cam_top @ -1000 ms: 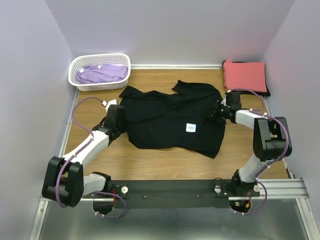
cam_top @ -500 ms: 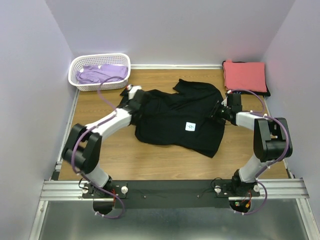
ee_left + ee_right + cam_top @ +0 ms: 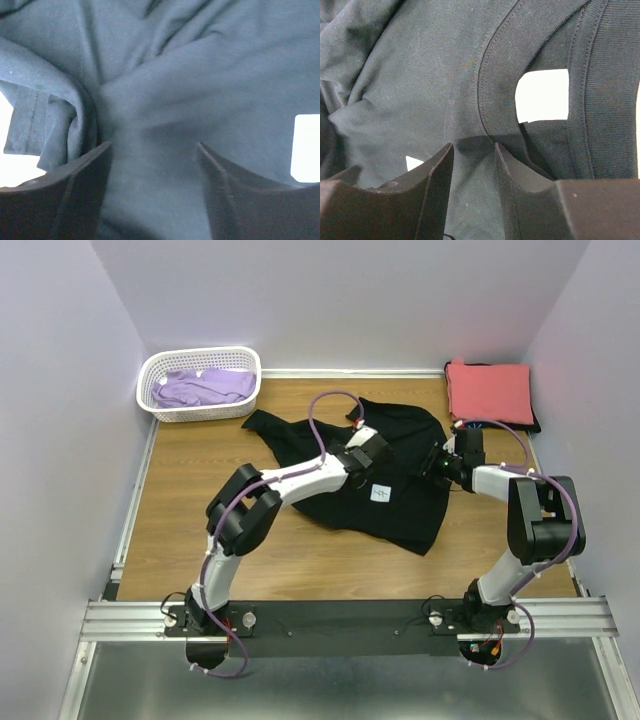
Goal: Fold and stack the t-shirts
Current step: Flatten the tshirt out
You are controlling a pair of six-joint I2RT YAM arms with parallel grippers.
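Swung from frame left to centre, the left claw point(image 3: 366, 448) is hovering spread directly over the black tee point(image 3: 400, 515), nearer its middle; the right claw point(image 3: 438, 462) is sitting at its right edge, grip indeterminate.

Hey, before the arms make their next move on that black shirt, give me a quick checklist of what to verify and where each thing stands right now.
1. Opening of the left tool: ok, its jaws stand apart over the black t-shirt.
2. Grip of the right tool on the collar: cannot tell; it sits astride the neck rib.
3. The black t-shirt lying flat: not ok, wrinkled and bunched.
4. The red t-shirt folded at the back right: ok.
5. The purple t-shirt inside the basket, out of the way: ok.
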